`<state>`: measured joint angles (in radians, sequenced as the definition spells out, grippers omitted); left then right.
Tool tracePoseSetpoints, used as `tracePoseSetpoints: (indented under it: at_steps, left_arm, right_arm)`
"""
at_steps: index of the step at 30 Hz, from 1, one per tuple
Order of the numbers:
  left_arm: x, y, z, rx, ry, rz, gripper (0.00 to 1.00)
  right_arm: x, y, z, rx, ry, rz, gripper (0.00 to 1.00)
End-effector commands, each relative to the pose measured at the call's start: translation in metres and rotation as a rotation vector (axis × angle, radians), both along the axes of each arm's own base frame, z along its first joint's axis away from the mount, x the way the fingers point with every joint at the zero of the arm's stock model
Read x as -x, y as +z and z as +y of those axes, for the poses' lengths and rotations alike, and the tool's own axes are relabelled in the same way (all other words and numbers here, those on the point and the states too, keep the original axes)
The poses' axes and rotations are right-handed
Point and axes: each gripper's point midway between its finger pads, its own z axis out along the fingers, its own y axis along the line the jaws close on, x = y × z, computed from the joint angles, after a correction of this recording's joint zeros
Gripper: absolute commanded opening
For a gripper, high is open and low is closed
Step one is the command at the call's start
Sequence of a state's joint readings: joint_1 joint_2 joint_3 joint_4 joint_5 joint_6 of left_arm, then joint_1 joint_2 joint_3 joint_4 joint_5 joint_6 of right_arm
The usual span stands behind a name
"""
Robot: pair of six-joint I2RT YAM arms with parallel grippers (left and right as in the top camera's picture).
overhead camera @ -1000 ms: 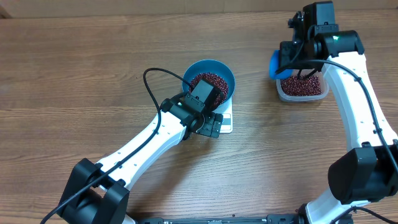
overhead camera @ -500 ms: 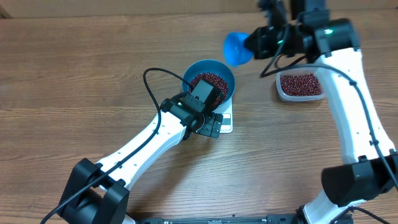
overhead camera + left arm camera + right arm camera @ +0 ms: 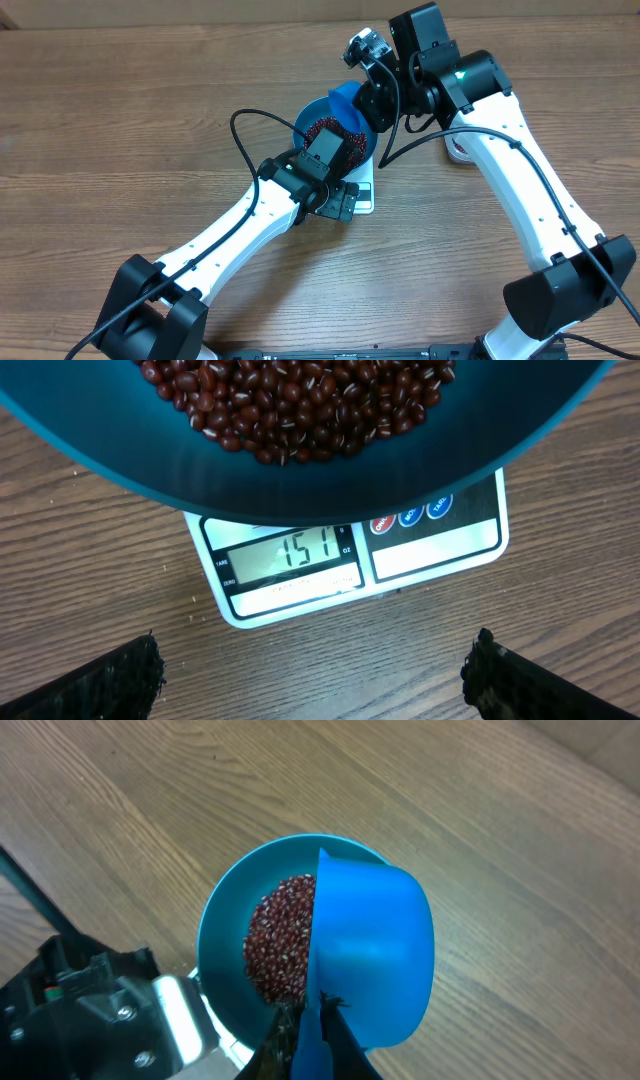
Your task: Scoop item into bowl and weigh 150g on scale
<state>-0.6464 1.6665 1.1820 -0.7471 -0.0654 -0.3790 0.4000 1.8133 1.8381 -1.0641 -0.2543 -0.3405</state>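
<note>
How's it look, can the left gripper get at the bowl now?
Probably yes: the left gripper stands open right by the bowl, nothing between; the scoop hangs over the beans inside.

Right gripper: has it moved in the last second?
Yes. The right gripper, shut on the scoop, swung left from over the tub to above the bowl, which sits unmoved on the scale.
</note>
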Motion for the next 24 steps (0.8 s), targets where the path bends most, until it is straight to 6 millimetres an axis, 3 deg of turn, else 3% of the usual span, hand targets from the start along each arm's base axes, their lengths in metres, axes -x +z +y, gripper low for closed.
tracePoseSetpoints:
  at_steps: [1,24]
  left_arm:
    - [-0.001,-0.003,0.005,-0.016,0.012,-0.001,0.99]
    - [-0.001,-0.003,0.005,-0.016,0.013,-0.001,1.0]
  right_arm:
    - [-0.004,-0.006,-0.001,0.022,0.02,-0.027,0.04]
    - [-0.008,-0.075,0.003,0.042,0.028,0.058,0.04]
